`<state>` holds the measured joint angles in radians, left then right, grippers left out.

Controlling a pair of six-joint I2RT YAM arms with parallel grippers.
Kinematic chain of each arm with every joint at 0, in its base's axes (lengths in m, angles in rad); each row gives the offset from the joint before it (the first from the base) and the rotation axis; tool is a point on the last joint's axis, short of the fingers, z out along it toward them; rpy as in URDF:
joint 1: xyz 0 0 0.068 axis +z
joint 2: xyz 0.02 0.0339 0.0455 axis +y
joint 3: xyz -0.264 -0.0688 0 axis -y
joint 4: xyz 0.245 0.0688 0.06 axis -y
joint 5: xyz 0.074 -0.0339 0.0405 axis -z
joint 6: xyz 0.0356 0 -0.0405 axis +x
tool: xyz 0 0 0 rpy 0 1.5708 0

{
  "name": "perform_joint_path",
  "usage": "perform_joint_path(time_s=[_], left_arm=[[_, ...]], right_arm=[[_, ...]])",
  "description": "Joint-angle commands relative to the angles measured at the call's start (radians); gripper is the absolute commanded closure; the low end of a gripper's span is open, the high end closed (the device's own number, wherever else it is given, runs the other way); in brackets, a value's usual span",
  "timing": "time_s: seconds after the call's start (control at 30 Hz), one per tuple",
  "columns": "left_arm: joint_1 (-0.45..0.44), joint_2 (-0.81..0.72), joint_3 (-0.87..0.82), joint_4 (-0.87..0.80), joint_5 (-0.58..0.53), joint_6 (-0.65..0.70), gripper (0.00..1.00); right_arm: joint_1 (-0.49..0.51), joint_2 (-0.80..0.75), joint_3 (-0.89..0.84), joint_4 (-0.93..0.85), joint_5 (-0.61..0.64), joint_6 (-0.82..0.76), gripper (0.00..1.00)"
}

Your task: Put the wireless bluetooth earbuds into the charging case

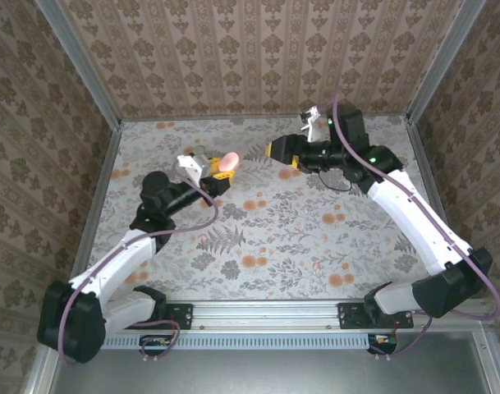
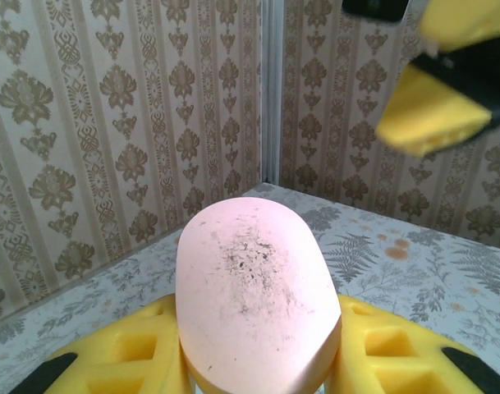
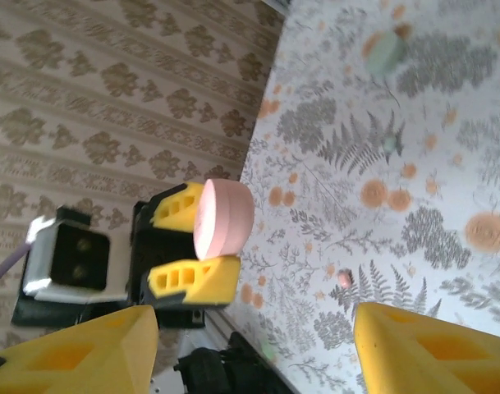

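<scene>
Between the left jaws, the pink charging case (image 2: 250,287) sits clamped.

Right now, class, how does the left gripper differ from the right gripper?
The left gripper is shut on the pink case; the right gripper is open and empty. The left gripper's fingers hug the case; the right gripper's fingers stand wide apart. Both have yellow fingers and face each other.
</scene>
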<state>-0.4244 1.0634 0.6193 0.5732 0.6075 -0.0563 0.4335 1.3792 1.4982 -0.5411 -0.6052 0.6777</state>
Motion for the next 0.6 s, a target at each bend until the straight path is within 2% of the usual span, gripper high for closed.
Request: perform_joint_path(time_s=[0.0, 0.1, 0.27, 0.57], left_arm=[[0.05, -0.039, 0.054, -0.158, 0.242, 0.051, 0.85], [0.066, -0.039, 0.132, -0.316, 0.368, 0.131, 0.87], [0.065, -0.004, 0.248, -0.508, 0.493, 0.212, 0.88], [0.029, 0.049, 0.319, -0.623, 0.564, 0.279, 0.88]], right_arm=[[0.005, 0.006, 0.013, -0.204, -0.126, -0.168, 0.33], [0.031, 0.039, -0.001, -0.151, -0.161, -0.158, 0.32], [0.101, 0.041, -0.025, -0.103, -0.075, -0.213, 0.31], [0.151, 0.02, -0.125, 0.078, -0.003, -0.164, 0.3]])
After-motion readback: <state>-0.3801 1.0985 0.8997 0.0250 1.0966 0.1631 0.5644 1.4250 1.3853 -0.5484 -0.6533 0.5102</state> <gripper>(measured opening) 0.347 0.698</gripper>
